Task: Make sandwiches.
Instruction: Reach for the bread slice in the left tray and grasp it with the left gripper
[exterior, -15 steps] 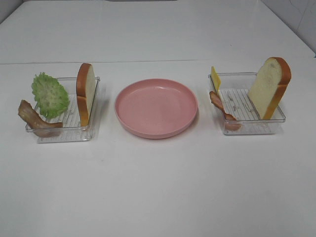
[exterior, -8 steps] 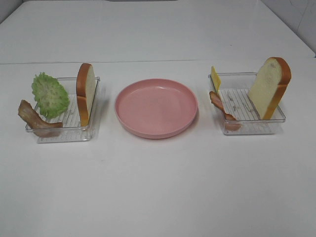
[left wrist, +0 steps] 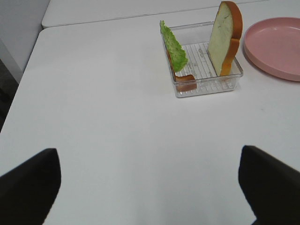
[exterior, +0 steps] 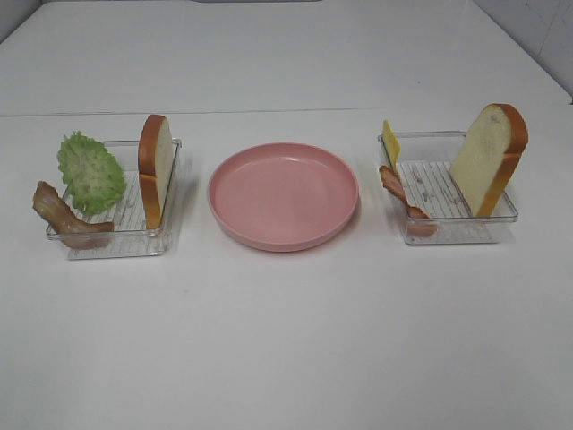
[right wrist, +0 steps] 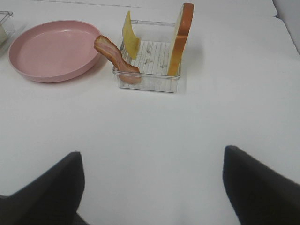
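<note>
No stacked sandwich is in view; the parts lie apart. The left clear tray (exterior: 116, 237) holds green lettuce (exterior: 89, 172), a bacon strip (exterior: 64, 218) and an upright bread slice (exterior: 154, 168). The right clear tray (exterior: 457, 235) holds a yellow cheese slice (exterior: 390, 143), a bacon strip (exterior: 405, 203) and a leaning bread slice (exterior: 488, 159). My left gripper (left wrist: 150, 187) is open and empty, well short of the left tray (left wrist: 206, 89). My right gripper (right wrist: 152, 192) is open and empty, well short of the right tray (right wrist: 147, 84). Neither gripper shows in the exterior high view.
A pink round plate (exterior: 283, 194) with nothing on it sits between the two trays on the white table. The table's left edge (left wrist: 28, 61) shows in the left wrist view.
</note>
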Controlling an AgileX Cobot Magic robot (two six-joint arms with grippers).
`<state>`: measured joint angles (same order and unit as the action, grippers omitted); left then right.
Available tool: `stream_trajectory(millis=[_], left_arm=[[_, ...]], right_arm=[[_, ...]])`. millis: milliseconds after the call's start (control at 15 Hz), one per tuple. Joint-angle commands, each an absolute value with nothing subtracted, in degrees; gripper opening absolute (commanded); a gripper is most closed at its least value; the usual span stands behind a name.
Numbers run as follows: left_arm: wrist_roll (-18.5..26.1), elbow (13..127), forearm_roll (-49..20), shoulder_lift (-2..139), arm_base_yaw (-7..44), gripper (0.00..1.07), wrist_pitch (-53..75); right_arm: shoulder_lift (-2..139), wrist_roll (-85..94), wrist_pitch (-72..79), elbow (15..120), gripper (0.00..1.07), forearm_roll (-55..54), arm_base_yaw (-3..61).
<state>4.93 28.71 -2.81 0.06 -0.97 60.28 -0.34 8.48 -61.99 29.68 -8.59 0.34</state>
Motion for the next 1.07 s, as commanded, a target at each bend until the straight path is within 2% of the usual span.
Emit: stream_trajectory(millis=[67, 467, 533, 667, 867, 1067], left_arm=[[4.8, 31.7, -3.2, 4.0, -1.2, 0.97, 57.9], [5.7, 39.6, -7.7, 20.8, -1.2, 0.97, 46.2], [7.5, 42.6, -10.8, 28.9, -1.2, 0.97, 41.4], [8.6, 44.9, -12.6, 35.0, -1.2, 0.97, 39.4], [8.6, 51.3, -18.4, 48.3, -1.2, 0.97, 40.2], [8.6, 60.0, -20.9, 62.7, -1.1, 0.97, 46.0]], right_arm=[[-0.9, 8.1, -61.8, 29.6, 0.76, -8.8, 0.0], [-0.9, 8.1, -61.8, 29.6, 0.76, -8.8, 0.0], [-0.9, 8.1, -61.8, 29.6, 0.76, -8.8, 0.0], [-0.9, 8.1, -61.8, 29.6, 0.76, -8.8, 0.0], [-0.9, 8.1, -61.8, 29.6, 0.76, -8.8, 0.0], [-0.9, 8.1, -61.8, 29.6, 0.76, -8.8, 0.0]])
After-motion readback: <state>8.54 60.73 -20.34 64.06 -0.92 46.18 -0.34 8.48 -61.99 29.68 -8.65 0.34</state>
